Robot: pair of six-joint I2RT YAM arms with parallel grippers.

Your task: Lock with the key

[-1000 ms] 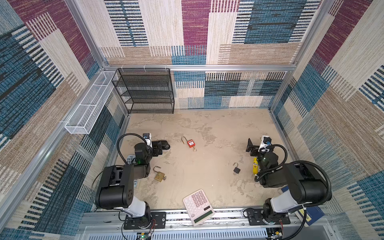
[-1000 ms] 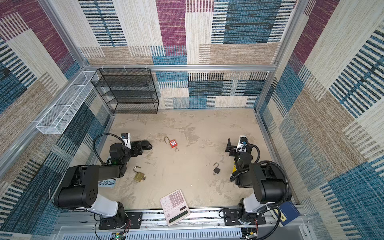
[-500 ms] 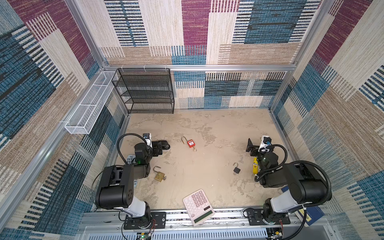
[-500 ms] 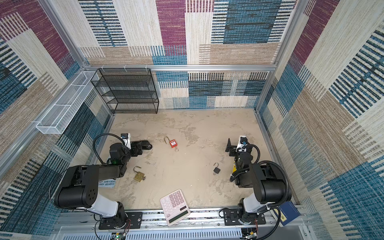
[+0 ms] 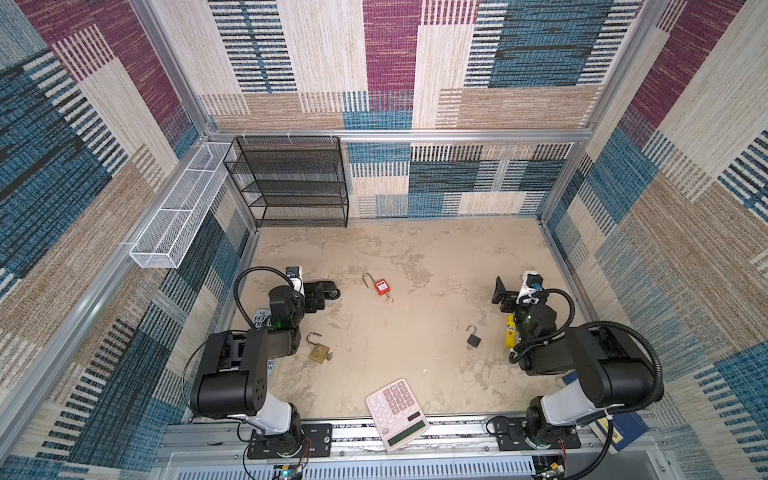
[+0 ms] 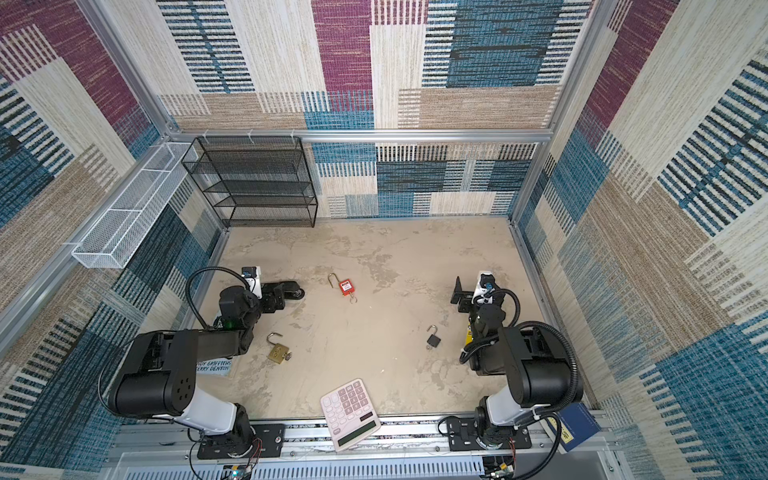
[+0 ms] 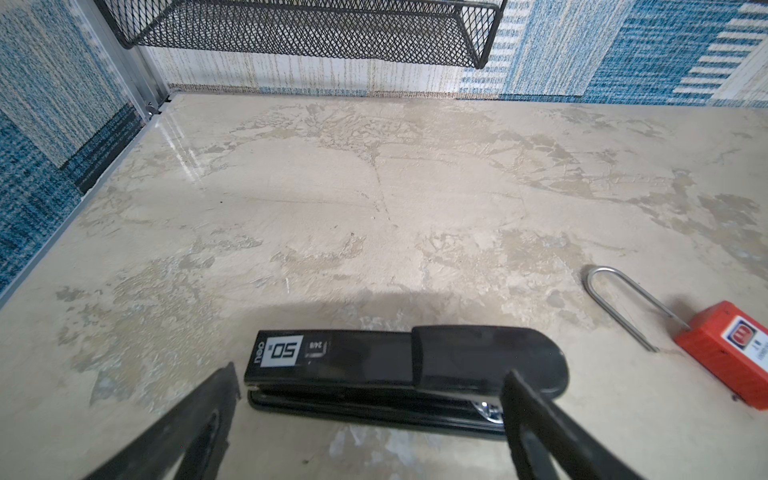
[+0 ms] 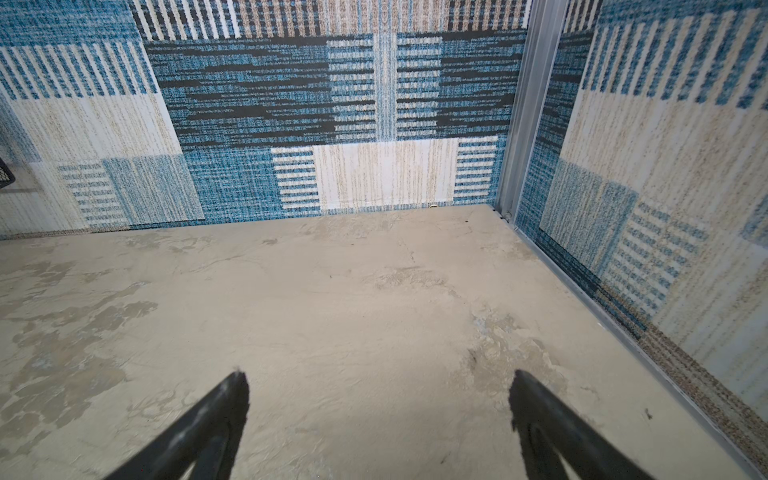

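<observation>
Three padlocks lie on the beige floor with their shackles open. The red padlock (image 5: 381, 286) (image 6: 345, 287) (image 7: 723, 353) has a key (image 5: 389, 298) at its base. The brass padlock (image 5: 319, 353) (image 6: 277, 352) has a key (image 5: 328, 356) stuck in it. The small black padlock (image 5: 473, 340) (image 6: 433, 340) lies nearer the right arm. My left gripper (image 5: 316, 296) (image 7: 372, 378) is open, low at a black stapler (image 7: 399, 365), left of the red padlock. My right gripper (image 5: 501, 297) (image 8: 378, 378) is open over bare floor, holding nothing.
A pink calculator (image 5: 397, 413) overhangs the front rail. A black mesh rack (image 5: 291, 183) hangs at the back left and a white wire basket (image 5: 178, 212) hangs on the left wall. A yellow object (image 5: 509, 330) lies by the right arm. A book (image 5: 262, 320) lies under the left arm.
</observation>
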